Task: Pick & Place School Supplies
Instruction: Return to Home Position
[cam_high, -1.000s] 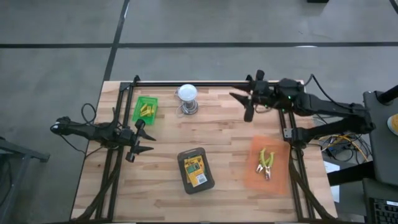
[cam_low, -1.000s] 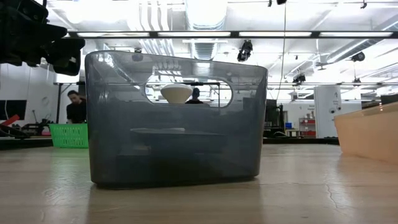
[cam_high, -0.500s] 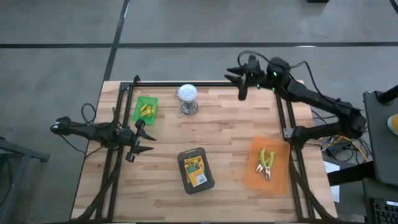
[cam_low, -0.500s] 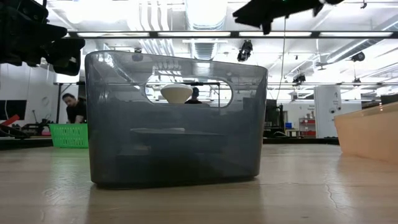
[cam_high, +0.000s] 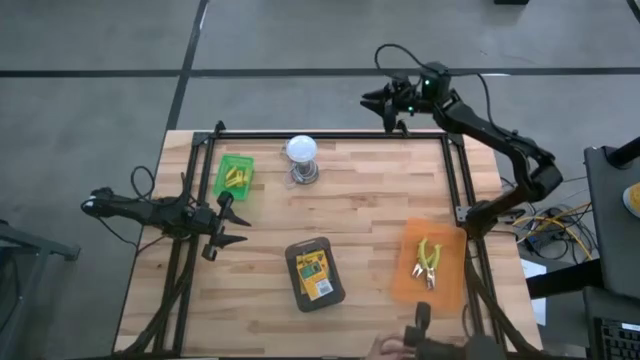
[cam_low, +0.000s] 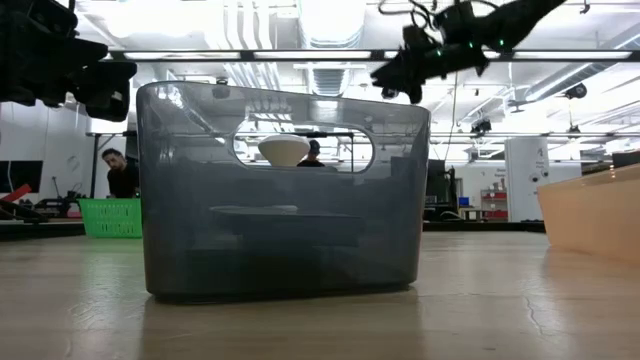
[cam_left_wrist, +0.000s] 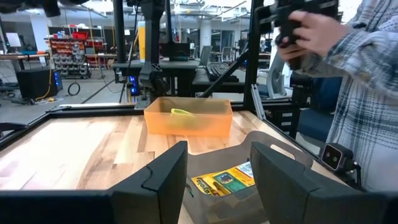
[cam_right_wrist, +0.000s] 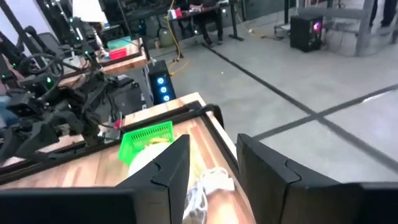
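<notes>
Right claw (cam_high: 372, 102) aloft, crayon box (cam_high: 314, 276) well apart in black bin (cam_high: 290, 275).

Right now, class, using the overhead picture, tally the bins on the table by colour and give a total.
Green bin: 1
Black bin: 1
Orange bin: 1
Total: 3
</notes>
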